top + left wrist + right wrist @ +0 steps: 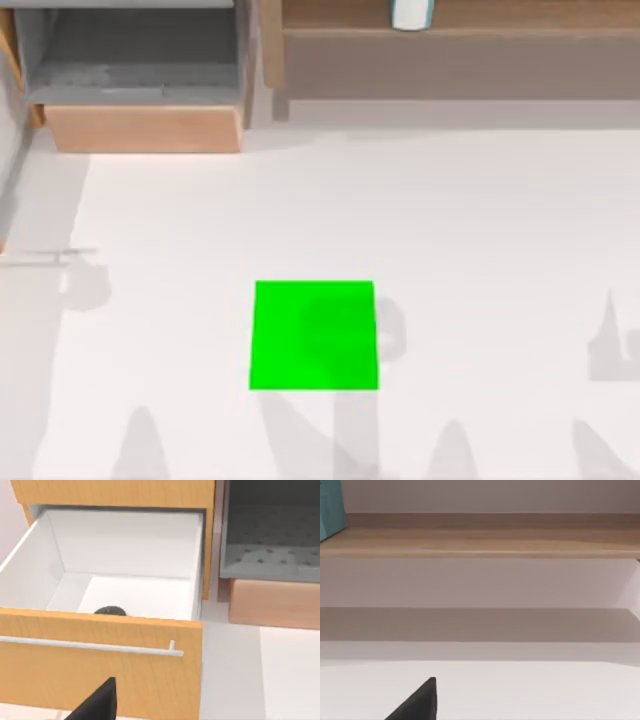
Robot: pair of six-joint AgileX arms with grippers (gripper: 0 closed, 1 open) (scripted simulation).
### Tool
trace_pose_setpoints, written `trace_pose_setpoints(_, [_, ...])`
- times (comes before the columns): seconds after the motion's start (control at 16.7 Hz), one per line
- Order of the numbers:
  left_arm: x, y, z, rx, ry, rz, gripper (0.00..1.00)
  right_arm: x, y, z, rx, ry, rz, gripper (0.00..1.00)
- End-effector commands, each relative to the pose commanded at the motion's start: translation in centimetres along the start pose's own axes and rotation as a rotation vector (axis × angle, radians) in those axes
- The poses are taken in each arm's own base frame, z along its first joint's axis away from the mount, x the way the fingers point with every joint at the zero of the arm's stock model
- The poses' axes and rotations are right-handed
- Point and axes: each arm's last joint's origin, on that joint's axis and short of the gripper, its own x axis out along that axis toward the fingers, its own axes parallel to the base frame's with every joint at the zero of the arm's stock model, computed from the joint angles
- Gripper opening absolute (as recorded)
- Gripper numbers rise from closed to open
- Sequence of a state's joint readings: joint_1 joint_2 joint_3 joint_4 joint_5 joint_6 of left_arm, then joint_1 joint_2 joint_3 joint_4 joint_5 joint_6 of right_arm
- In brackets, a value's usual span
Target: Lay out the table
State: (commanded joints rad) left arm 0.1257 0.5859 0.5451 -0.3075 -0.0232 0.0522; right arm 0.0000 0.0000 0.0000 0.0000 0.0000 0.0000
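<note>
Jaws of both arms: whether released or clenched cannot be told. Facing the left jaws, a tan wooden drawer (100, 670) stands pulled out; the smooth white bench (450, 220) spreads below, bearing a flat green square mat (314, 335).

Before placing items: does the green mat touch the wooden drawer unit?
Apart. Top view shows bare white table between green mat and drawer unit.

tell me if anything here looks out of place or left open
The wooden drawer stands pulled out, with a small dark object lying inside near its front wall. On the white table the green mat lies flat and square. Nothing looks spilled or damaged.
</note>
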Motion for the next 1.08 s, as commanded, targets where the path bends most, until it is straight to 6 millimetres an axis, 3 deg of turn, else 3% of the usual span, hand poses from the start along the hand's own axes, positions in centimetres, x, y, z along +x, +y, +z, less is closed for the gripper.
trace_pose_setpoints(0.24, [4.4,1.6,6.6,0.005,0.229,0.038,1.0,0.0,0.0,0.0,0.0,0.0,0.0,1.0])
trace_pose_setpoints(0.42, [10.0,3.3,10.4,0.002,0.412,0.05,1.0,0.0,0.0,0.0,0.0,0.0,0.0,1.0])
trace_pose_setpoints(0.54, [14.4,4.6,11.7,-0.005,0.534,0.052,1.0,0.0,0.0,0.0,0.0,0.0,0.0,1.0])
trace_pose_setpoints(0.78, [23.6,7.4,11.3,-0.024,0.762,0.044,1.0,0.0,0.0,0.0,0.0,0.0,0.0,1.0])
trace_pose_setpoints(1.08, [32.5,9.9,6.9,-0.048,0.989,0.016,1.0,0.0,0.0,0.0,0.0,0.0,0.0,1.0])
